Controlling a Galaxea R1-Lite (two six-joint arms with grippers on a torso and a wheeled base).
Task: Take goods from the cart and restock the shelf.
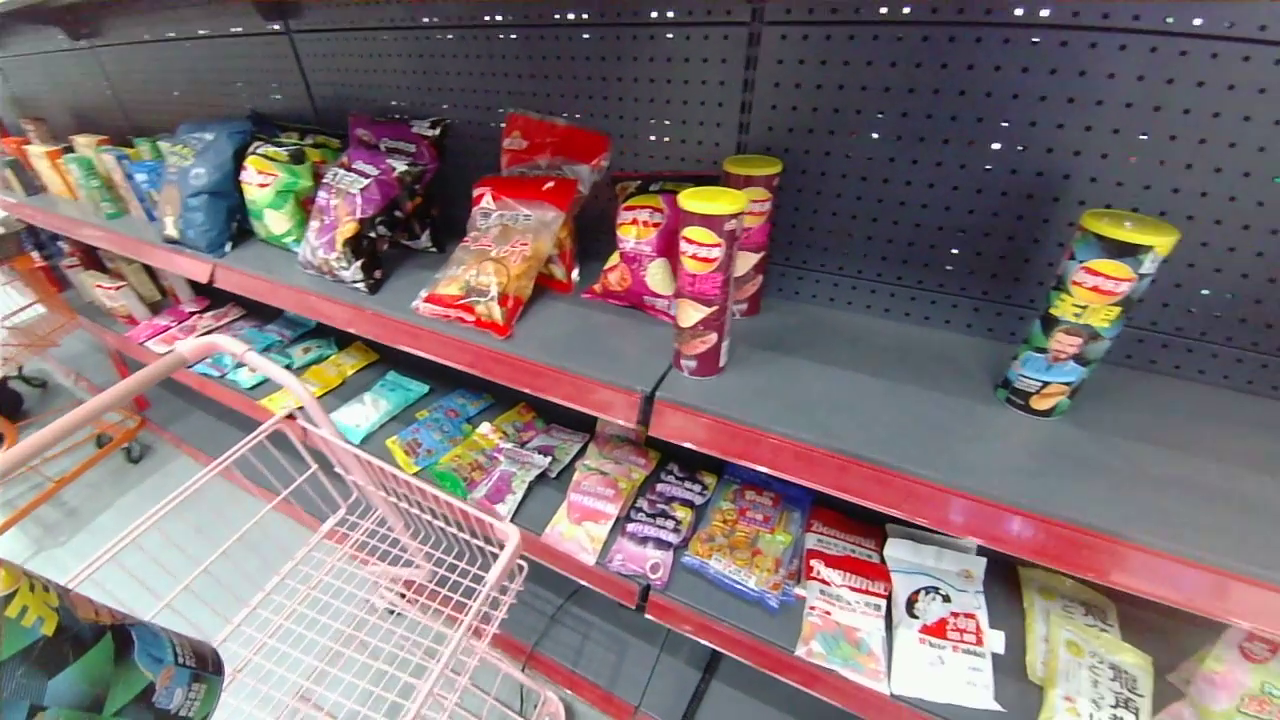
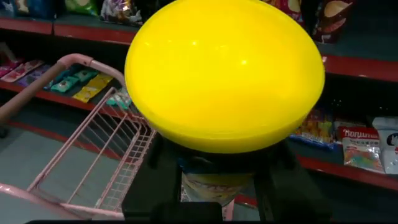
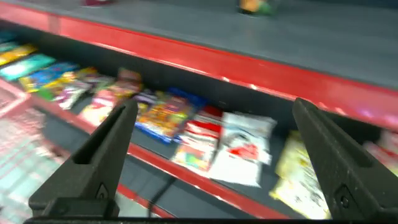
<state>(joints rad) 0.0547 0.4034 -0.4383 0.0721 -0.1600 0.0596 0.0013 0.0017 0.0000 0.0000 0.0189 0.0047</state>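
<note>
Beside the cart: one can gripped, not yet shelved.
Left claw (image 2: 214, 193) is clamped on a yellow-lidded can (image 2: 224, 74), held near the pink cart (image 1: 330, 560) and well apart from the upper shelf (image 1: 900, 400). Right claw (image 3: 214, 109) is spread apart, nothing is held, and the lower shelf (image 1: 585, 562) is faced. Three shelved cans (image 1: 706, 280) are stood upright with bare space between them. Placement of the held can is judged still to do. Remaining cart stock cannot be told.

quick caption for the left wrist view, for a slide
Left gripper holds a yellow-lidded chip can near the pink cart, facing the shelf.
</note>
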